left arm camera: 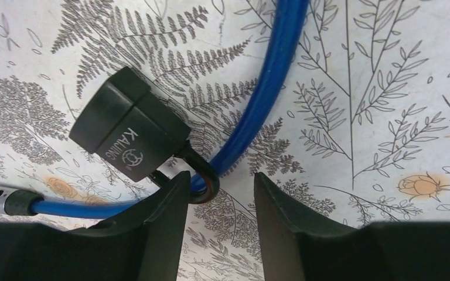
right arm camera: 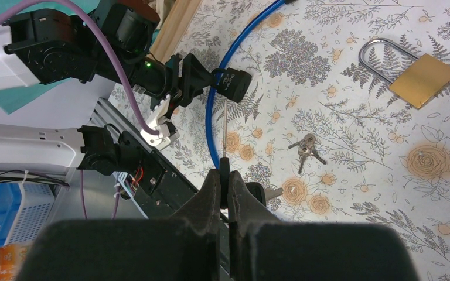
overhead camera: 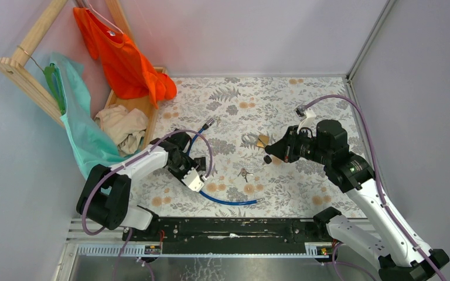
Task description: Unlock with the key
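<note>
Key (right arm camera: 224, 165) pinched by its black head in right pincer (right arm camera: 225, 175), above worktop (left arm camera: 387, 58), silver blade aimed toward black lock (left arm camera: 130, 132). Left pincer (left arm camera: 220, 193) spread, lock's neck and blue cable (left arm camera: 269, 88) just beside one finger. Brass padlock (right arm camera: 423, 79) and silver keys (right arm camera: 306, 149) lying apart.
</note>
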`<state>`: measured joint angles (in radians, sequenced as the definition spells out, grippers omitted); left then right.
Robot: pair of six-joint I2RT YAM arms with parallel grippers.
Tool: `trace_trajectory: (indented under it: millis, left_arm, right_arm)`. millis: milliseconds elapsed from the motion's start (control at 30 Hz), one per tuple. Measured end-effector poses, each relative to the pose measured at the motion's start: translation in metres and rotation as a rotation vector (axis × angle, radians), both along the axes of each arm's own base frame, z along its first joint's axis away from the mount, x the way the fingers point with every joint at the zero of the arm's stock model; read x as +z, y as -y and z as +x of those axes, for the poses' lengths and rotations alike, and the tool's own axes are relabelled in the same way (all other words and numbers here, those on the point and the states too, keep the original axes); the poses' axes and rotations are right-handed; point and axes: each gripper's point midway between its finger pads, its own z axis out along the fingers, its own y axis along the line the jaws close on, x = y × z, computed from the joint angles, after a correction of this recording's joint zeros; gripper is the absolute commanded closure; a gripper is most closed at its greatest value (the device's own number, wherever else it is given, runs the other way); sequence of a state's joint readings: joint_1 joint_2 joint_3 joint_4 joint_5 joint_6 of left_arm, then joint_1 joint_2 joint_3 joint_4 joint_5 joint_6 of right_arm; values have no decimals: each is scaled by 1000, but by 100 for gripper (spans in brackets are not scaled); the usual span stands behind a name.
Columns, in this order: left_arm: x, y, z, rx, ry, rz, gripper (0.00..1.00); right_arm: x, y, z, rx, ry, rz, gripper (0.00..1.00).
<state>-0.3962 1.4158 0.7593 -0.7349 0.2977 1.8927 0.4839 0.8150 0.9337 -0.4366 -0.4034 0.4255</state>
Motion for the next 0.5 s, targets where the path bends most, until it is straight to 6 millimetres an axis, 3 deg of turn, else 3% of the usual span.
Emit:
trace_trajectory:
  millis: [167, 500]
  left_arm:
    - [-2, -4, 1, -9, 10, 22, 58]
    - [-11, -8, 10, -8, 60, 35, 54]
  right_arm:
    - [0, 0, 0, 0, 0, 0, 100]
    - [0, 0, 0, 0, 1, 0, 100]
